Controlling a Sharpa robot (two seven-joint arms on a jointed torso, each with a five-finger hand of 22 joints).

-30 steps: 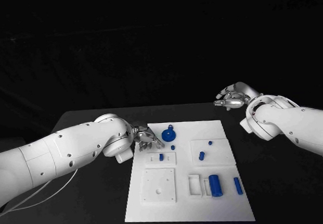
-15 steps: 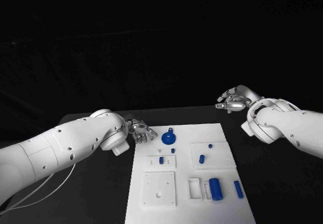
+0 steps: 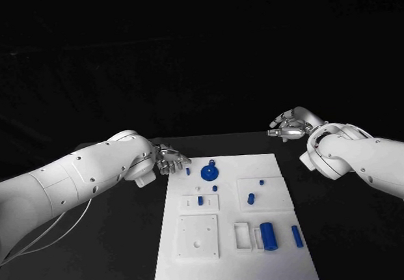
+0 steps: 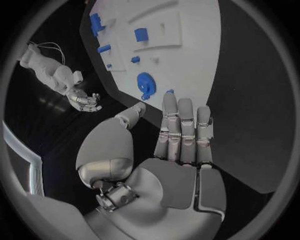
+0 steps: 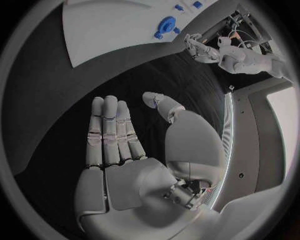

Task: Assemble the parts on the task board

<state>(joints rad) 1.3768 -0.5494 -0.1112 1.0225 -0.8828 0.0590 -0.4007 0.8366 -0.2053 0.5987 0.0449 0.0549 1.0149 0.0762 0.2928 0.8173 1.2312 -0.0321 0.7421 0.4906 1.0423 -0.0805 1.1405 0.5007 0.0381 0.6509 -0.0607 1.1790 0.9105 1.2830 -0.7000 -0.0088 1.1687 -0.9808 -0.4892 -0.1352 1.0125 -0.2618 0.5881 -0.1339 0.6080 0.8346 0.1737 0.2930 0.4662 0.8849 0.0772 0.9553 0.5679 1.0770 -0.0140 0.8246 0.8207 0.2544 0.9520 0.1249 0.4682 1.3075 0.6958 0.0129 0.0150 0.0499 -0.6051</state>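
Hands empty, parts waiting on board

Left hand (image 3: 171,159) flat, fingers pressed together, holding nothing, just beside board (image 3: 232,262) far corner. Right hand (image 3: 289,124) loosely spread, empty, well apart. Small blue peg (image 3: 208,173) nearest; prob. light, stiff, slick; pinch at sides.

Head cam looking down at the task board (image 3: 234,255); both wrist cams sitting behind palms, sharing that board (image 4: 187,60) (image 5: 112,30).

The right hand (image 5: 125,165) hung empty above the black table (image 5: 94,82), fingers straight and thumb apart. The white task board (image 5: 112,25) carried a blue round part (image 5: 165,25). The left hand (image 5: 197,47) hovered beyond it.
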